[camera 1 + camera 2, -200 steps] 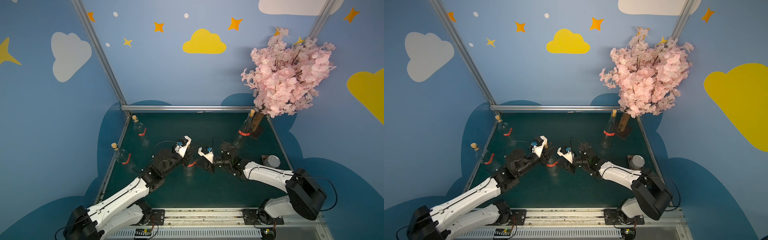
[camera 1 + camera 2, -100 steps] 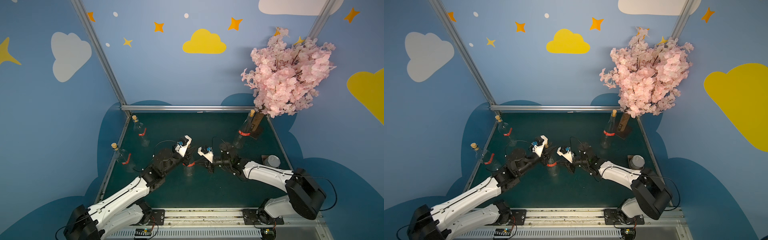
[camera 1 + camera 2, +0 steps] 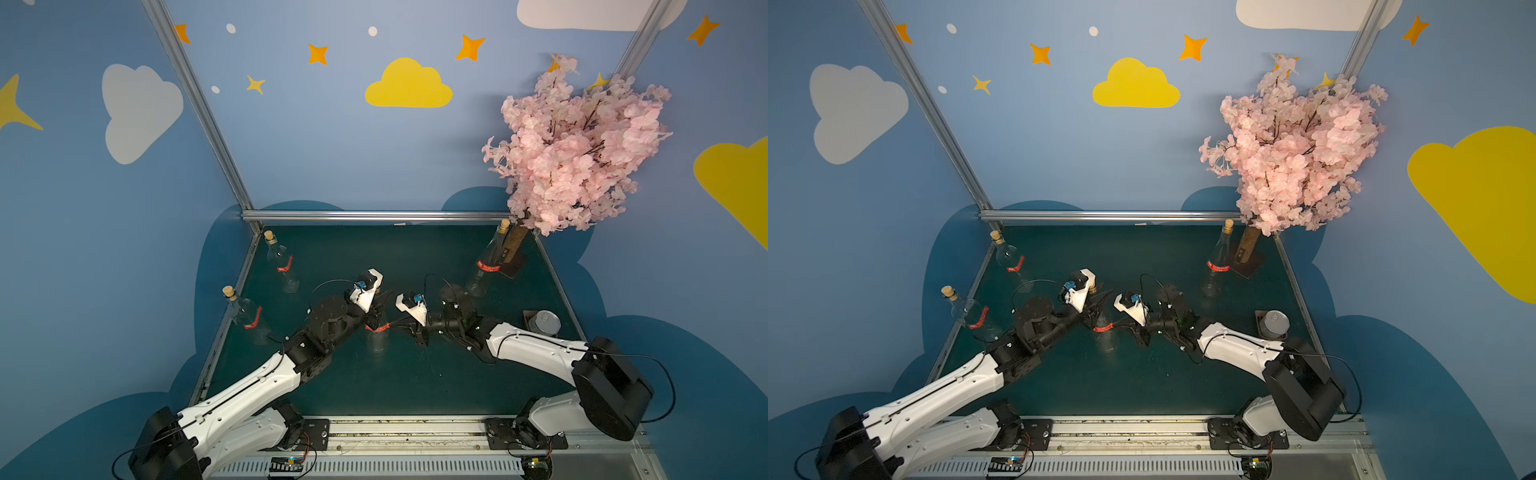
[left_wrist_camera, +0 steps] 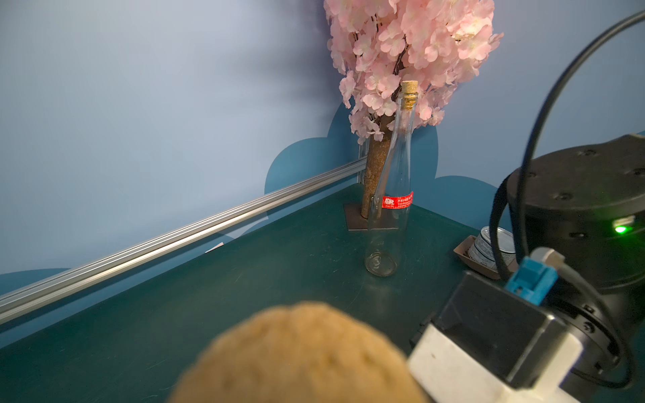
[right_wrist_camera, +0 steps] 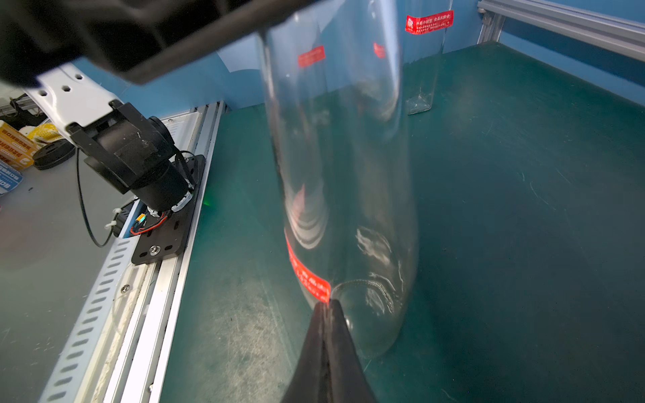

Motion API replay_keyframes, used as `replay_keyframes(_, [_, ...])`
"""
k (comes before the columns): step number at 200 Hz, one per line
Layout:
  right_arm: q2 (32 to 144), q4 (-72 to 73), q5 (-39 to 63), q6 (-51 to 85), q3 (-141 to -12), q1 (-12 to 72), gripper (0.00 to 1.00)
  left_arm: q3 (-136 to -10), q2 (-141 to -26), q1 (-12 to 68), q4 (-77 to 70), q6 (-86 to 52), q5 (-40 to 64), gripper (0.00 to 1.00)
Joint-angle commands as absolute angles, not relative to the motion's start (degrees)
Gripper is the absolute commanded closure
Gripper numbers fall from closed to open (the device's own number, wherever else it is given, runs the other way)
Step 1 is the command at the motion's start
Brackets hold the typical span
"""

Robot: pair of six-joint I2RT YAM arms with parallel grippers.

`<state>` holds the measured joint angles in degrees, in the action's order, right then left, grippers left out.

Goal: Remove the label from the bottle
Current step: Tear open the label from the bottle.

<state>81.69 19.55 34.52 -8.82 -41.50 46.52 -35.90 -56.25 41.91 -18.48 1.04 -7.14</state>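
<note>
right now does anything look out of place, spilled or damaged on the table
Nothing looks spilled or broken. The one stray item is a small white scrap lying against the back rail, away from everything else. The centre bottle stands on its base with its red label still on.

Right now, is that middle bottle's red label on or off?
On: red label clings to the glass bottle; the right gripper pinches its end.

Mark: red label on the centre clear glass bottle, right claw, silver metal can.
red label [image 5: 309,275]: right wrist view, mid-strip.
right claw [image 5: 328,304]: right wrist view, between fingertips.
silver metal can [image 3: 545,321]: a top view, lid.
</note>
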Motion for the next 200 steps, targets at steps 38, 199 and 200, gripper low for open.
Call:
replay_keyframes(38, [78.23, 20.32, 33.77, -8.60, -39.30, 47.33, 1.00, -36.93, -57.56, 41.71, -16.59, 2.99, -10.85, 0.97])
replay_keyframes(199, [72.27, 20.33, 31.81, -2.88, -34.59, 47.66, 0.60, -36.99, -57.79, 41.73, -16.47, 2.82, -11.43, 0.97])
replay_keyframes(200, [72.17, 20.54, 31.77, -2.67, -34.52, 47.65, 0.60, -37.00, -57.81, 41.74, -16.49, 2.81, -11.43, 0.97])
